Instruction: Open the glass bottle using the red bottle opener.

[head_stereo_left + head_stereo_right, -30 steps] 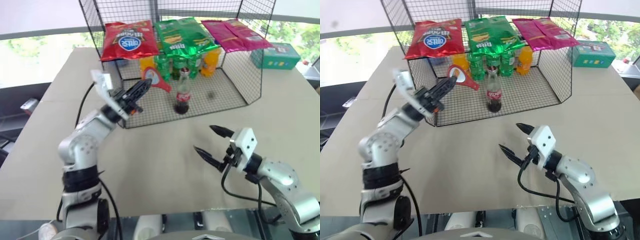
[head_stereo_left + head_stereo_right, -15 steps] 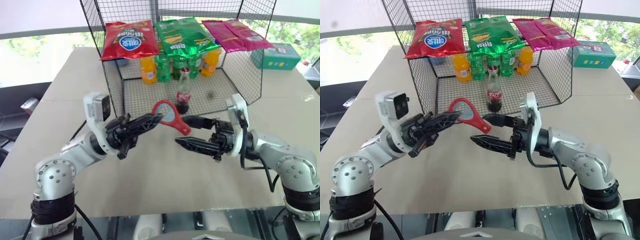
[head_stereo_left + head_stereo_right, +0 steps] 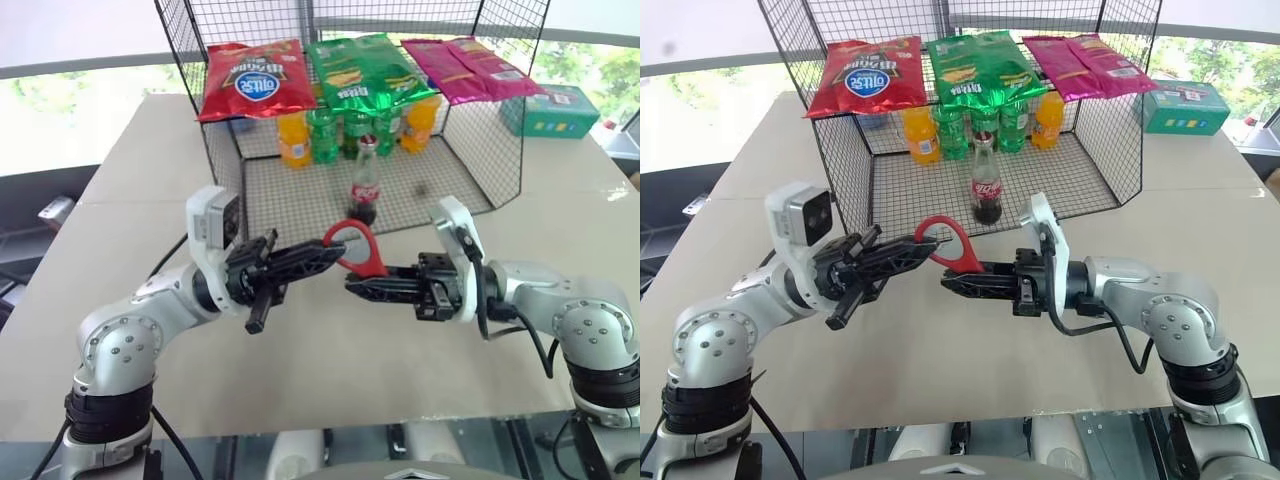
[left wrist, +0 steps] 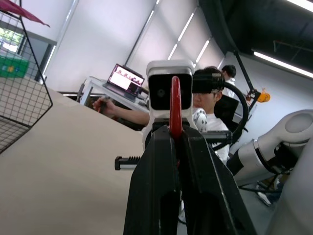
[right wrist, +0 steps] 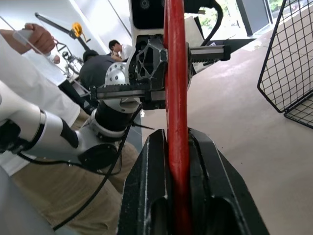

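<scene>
The red bottle opener (image 3: 376,255) hangs in the air over the table, in front of the wire cage, held between both arms. My left gripper (image 3: 335,252) is shut on its loop end, and my right gripper (image 3: 352,286) is shut on its handle from the opposite side. In the left wrist view the opener (image 4: 175,105) stands edge-on between the black fingers; the right wrist view has the opener (image 5: 176,98) clamped the same way. The glass bottle (image 3: 364,185), dark liquid, red label and red cap, stands upright on the cage floor behind the opener, apart from both grippers.
The wire cage (image 3: 480,170) is open toward me, with snack bags (image 3: 250,80) lying on top and orange and green soda bottles (image 3: 322,135) at its back. A teal box (image 3: 552,110) sits at the far right. People (image 5: 29,93) stand near the table.
My right gripper rose from low over the table, came to the opener and shut on its handle. My left gripper drew the opener back from the cage toward me.
</scene>
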You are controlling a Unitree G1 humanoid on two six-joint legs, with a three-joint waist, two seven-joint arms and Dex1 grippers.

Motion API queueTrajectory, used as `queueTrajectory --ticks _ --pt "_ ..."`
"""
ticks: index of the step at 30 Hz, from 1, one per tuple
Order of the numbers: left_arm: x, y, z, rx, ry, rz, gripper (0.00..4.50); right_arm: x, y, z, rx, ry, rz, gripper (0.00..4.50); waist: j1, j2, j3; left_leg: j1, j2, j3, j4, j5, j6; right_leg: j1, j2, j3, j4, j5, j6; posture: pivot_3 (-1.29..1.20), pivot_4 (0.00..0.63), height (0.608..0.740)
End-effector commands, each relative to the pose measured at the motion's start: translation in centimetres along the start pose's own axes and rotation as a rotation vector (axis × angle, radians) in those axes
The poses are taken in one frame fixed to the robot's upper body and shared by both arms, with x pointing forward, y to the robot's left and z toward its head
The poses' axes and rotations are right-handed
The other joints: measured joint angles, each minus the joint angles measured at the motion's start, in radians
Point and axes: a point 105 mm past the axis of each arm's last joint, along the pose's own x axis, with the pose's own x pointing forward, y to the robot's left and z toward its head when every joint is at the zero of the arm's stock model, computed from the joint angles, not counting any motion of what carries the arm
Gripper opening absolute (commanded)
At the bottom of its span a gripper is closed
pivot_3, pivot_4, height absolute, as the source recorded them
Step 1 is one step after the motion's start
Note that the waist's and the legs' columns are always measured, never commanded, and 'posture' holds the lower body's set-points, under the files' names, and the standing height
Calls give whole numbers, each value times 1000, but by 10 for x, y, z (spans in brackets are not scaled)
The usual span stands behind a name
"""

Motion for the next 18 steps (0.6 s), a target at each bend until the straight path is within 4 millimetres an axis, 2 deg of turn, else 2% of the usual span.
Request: queueTrajectory --ticks 1,6,8,9,11,15,17,18 --pt "6 -11 6 73 4 -55 0 0 5 1 -22 13 19 34 0 0 0 0 0 0 0 0 0 0 0 0 0 0 0 0 150 740" --pt "2 -14 3 66 33 -75 0 -2 3 2 -22 -9 13 34 0 0 0 0 0 0 0 0 0 0 0 0 0 0 0 0 150 740" --pt "1 -14 2 83 52 -73 669 -5 3 3 -19 -25 9 0 0 0 0 0 0 0 0 0 0 0 0 0 0 0 0 0 150 740" --pt "0 -14 1 82 60 -72 822 -6 2 3 -20 -34 3 0 0 0 0 0 0 0 0 0 0 0 0 0 0 0 0 0 150 740" --pt "-3 -11 1 98 58 -48 1608 -10 0 2 -21 -56 -20 0 0 0 0 -1 0 0 0 0 0 0 0 0 0 0 0 0 150 740" --pt "-8 1 6 152 38 65 3629 -20 -9 0 -21 -102 -118 0 1 0 0 -1 0 0 0 0 0 -1 0 0 -1 0 0 0 150 740" --pt "-10 7 7 191 39 119 4434 -26 -14 -1 -18 -128 -179 0 1 0 0 -1 0 0 0 0 0 -1 0 0 -1 0 0 0 150 740" --pt "-10 9 8 216 38 146 4434 -31 -19 -2 -15 -145 -225 0 1 0 0 -1 0 0 0 0 0 -1 0 0 -1 0 0 0 150 740"
